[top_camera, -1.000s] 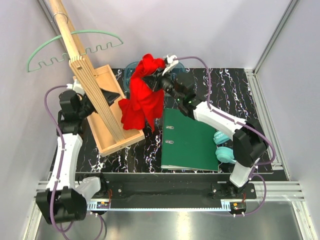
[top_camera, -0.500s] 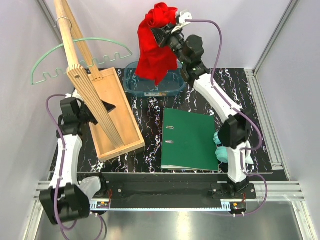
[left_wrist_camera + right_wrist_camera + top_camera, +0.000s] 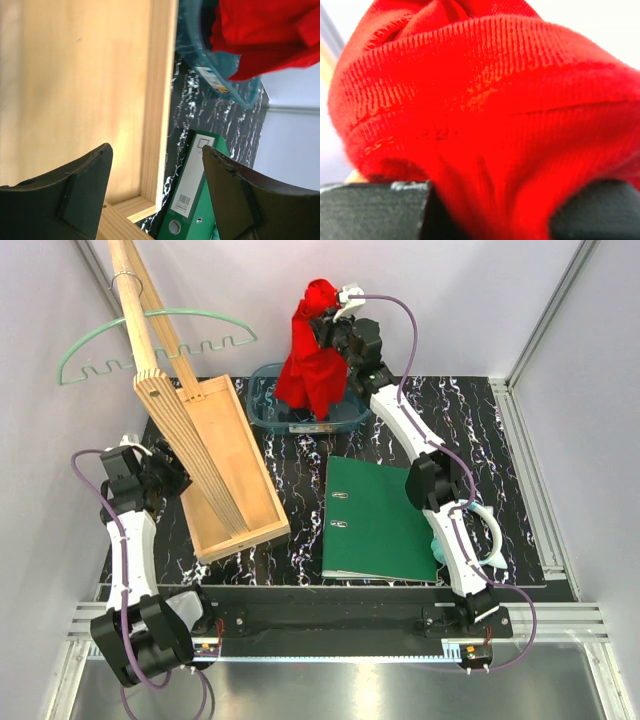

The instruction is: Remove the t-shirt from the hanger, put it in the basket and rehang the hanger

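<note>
The red t-shirt [image 3: 312, 365] hangs bunched from my right gripper [image 3: 326, 312], which is shut on its top, high above the blue tub [image 3: 268, 400]. It fills the right wrist view [image 3: 485, 110] and shows at the top of the left wrist view [image 3: 260, 35]. The mint-green hanger [image 3: 150, 335] hangs bare by its hook on the tall plywood stand [image 3: 160, 370] at the far left, apart from the shirt. My left gripper [image 3: 170, 472] is open and empty beside the wooden tray [image 3: 235, 455]; its jaws [image 3: 156, 165] stand wide apart.
A green binder [image 3: 378, 520] lies flat at centre right, also in the left wrist view [image 3: 192, 190]. Teal headphones [image 3: 440, 545] lie under the right arm. The tub's rim shows in the left wrist view [image 3: 220, 82]. White walls close in the sides.
My right gripper has carried the t-shirt back, over the blue tub. My left arm has drawn back to the left, away from the stand.
</note>
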Available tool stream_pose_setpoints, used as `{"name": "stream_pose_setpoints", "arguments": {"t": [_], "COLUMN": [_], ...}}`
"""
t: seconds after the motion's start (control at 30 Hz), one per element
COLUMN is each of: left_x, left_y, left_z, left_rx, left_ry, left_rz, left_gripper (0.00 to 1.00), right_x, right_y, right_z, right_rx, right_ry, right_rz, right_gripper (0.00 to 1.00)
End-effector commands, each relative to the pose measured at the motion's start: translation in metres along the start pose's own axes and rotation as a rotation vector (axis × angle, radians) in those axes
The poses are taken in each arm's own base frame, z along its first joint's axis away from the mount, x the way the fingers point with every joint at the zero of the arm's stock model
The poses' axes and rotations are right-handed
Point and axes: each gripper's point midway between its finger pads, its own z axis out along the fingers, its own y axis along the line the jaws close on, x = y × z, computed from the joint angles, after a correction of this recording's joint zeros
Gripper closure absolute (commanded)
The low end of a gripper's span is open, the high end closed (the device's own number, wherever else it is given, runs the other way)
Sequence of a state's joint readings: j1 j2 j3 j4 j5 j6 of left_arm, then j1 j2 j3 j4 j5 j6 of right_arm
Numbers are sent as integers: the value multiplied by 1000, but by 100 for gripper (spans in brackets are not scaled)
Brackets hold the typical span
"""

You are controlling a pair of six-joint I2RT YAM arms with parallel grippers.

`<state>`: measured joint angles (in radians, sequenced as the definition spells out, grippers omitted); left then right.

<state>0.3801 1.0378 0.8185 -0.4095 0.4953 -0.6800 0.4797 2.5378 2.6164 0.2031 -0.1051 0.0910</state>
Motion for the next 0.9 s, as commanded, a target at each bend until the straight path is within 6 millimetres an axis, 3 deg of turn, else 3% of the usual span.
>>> {"name": "stream_pose_setpoints", "arguments": {"t": [0.0, 0.07, 0.1, 0.17, 0.2, 0.3, 0.33, 0.47, 0.5, 0.57, 0.6, 0.63, 0.77, 0.87], "left_x": [5, 6, 2, 3, 2, 3, 5, 8, 11, 11, 14, 14, 18, 17], "left_y": [7, 13, 16, 23, 28, 24, 26, 27, 28, 26, 28, 27, 28, 31], "left_z": [-11, -13, -17, -20, -20, -18, -14, -6, -4, -3, -2, -2, -2, 0], "left_rx": [-28, -53, -74, -104, -124, -96, -96, -87, -86, -69, -66, -57, -52, -60], "left_ry": [-35, -54, -97, -126, -142, -130, -113, -74, -62, -63, -55, -59, -59, -61], "left_rz": [-28, -44, -40, -57, -62, -64, -68, -80, -88, -93, -100, -101, -99, -104], "left_gripper": [24, 23, 23, 21, 19, 19, 19, 20, 20, 20, 20, 20, 20, 19], "right_x": [10, 33, 59, 85, 107, 144, 165, 189, 209, 208, 229, 224, 242, 244], "right_y": [-22, -27, -32, -35, -36, -33, -31, -22, -20, -20, -22, -21, -37, -41], "right_z": [-1, -2, -5, -9, -15, -30, -41, -53, -60, -56, -65, -62, -78, -86], "right_rx": [57, 78, 101, 115, 138, 160, 174, 191, 192, 195, 213, 211, 291, 306], "right_ry": [-9, 42, 104, 175, 240, 346, 413, 492, 546, 553, 608, 605, 666, 701], "right_rz": [59, 87, 133, 186, 244, 366, 399, 551, 576, 597, 609, 617, 657, 682], "right_gripper": [100, 100, 100, 100, 100, 100, 100, 100, 100, 100, 100, 100, 100, 93]}}
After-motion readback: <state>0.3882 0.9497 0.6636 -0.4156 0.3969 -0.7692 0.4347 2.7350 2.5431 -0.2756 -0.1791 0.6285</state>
